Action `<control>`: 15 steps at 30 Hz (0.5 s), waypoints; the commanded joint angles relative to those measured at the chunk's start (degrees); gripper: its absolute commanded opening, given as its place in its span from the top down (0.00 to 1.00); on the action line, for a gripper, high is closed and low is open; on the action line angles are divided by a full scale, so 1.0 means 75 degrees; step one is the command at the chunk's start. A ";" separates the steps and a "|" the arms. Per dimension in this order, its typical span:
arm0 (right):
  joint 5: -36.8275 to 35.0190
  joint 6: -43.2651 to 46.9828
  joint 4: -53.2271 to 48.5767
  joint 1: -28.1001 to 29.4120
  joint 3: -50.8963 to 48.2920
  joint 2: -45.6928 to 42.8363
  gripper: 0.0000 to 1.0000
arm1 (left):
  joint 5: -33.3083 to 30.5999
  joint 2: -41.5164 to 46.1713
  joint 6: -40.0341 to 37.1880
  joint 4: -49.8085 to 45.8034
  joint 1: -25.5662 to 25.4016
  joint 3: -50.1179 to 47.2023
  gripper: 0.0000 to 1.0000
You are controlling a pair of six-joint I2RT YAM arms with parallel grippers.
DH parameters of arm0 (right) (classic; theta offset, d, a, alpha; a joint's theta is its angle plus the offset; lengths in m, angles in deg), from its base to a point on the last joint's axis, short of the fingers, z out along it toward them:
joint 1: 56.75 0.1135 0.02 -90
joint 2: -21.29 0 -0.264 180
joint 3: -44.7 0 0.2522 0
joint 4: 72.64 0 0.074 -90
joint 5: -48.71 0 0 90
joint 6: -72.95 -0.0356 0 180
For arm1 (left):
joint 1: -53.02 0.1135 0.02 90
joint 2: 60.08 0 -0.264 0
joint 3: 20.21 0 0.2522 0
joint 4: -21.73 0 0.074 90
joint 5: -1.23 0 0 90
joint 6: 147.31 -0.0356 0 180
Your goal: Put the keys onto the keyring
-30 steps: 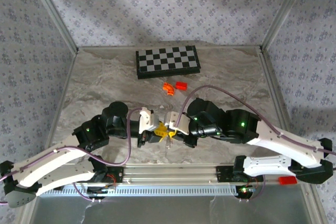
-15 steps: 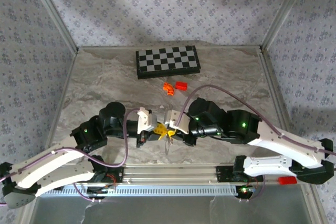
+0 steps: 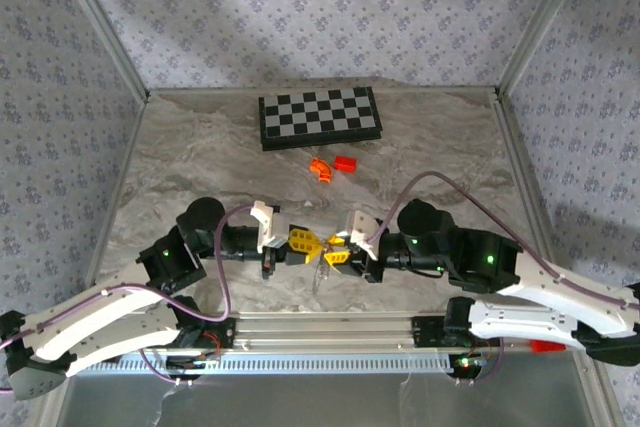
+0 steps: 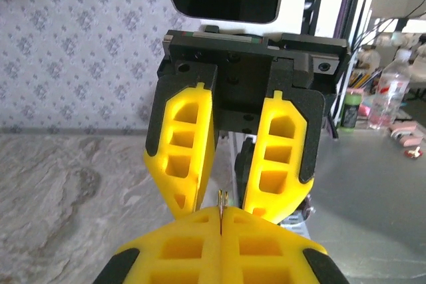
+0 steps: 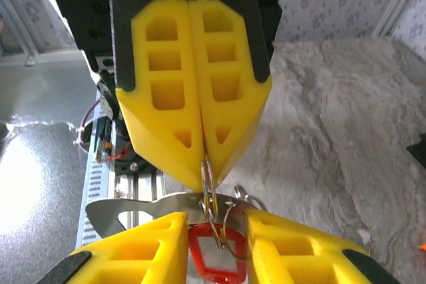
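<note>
Marbled tabletop (image 3: 200,147), walled on three sides by patterned panels (image 3: 300,17); lay mostly bare beyond the arms. Stood tip to tip by the near edge: left hand (image 5: 203,164) clamped on the keyring (image 5: 208,187), right hand (image 5: 216,221) facing it, parted narrowly (red tag (image 5: 216,254) between its fingers). Counted one silver key (image 5: 133,209), one checkerboard (image 3: 320,115), one orange curved piece (image 3: 320,168), one red block (image 3: 346,163).

Marbled grey counter (image 3: 200,162), three items toward its far side.
A black-and-white checkerboard (image 3: 320,117) lies near the back edge; just in front, an orange curved piece (image 3: 320,168) beside a red block (image 3: 345,163).
</note>
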 commanded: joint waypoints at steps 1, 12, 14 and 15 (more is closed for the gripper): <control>0.0171 -0.0152 0.0715 0.0028 -0.0177 -0.0219 0.72 | 0.0384 0.0056 0.0446 0.1229 -0.0058 -0.0132 1.00; 0.0171 -0.0158 0.1012 0.0014 -0.0426 -0.0408 0.81 | 0.0476 -0.0012 0.0612 0.1563 -0.0058 -0.0244 1.00; 0.0137 -0.0135 0.1045 0.0016 -0.0452 -0.0427 0.91 | 0.0479 -0.0014 0.0611 0.1547 -0.0058 -0.0244 1.00; 0.0125 -0.0123 0.1049 0.0017 -0.0472 -0.0439 0.93 | 0.0469 -0.0008 0.0601 0.1516 -0.0058 -0.0238 1.00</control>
